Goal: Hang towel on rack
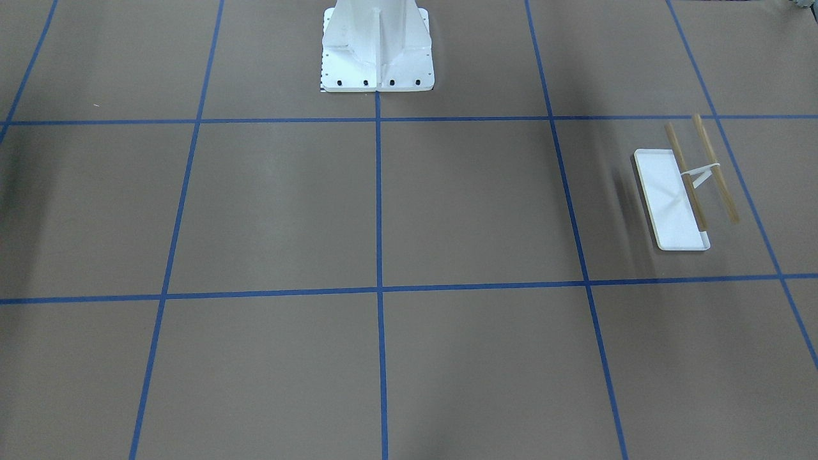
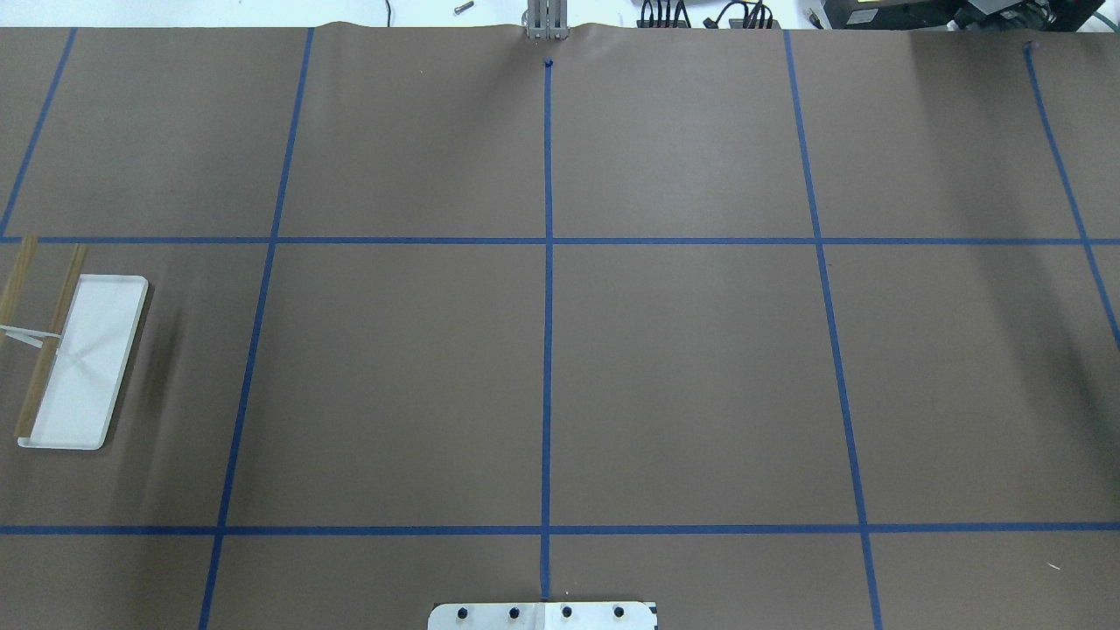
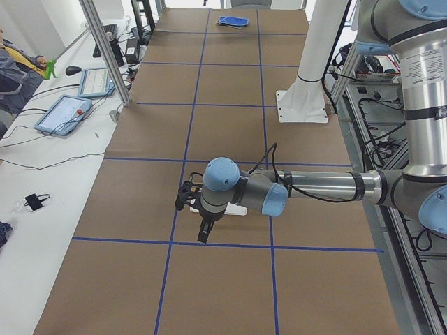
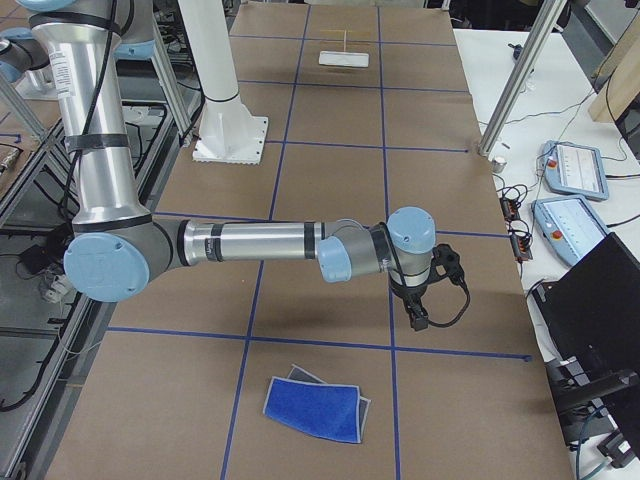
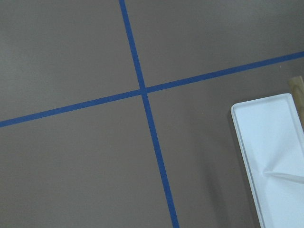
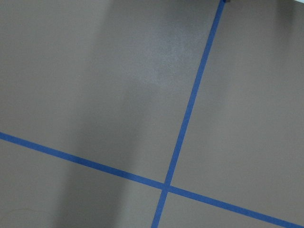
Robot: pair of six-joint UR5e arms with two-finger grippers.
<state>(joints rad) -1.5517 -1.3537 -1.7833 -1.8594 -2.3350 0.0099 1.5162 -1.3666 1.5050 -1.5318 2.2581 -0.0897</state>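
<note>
The blue towel point(image 4: 315, 408) lies folded flat on the brown table at the end on my right, also seen far off as the towel point(image 3: 232, 21); the overhead and front views miss it. The rack point(image 1: 671, 198) stands at the table's opposite end, with a white tray base point(image 2: 96, 350) and two tan bars; its base point(image 5: 270, 152) fills the left wrist view's right edge. My left gripper point(image 3: 203, 236) hangs just beside the rack point(image 3: 236, 209), pointing down. My right gripper point(image 4: 418, 316) hovers over bare table a short way from the towel. Both grippers are open.
The white robot pedestal point(image 1: 377, 51) is bolted at the table's robot side. Blue tape lines point(image 2: 547, 306) grid the brown paper. A side bench holds tablets point(image 3: 64, 113) and cables, with a seated person point(image 3: 14, 63) beside an aluminium post point(image 3: 105, 49).
</note>
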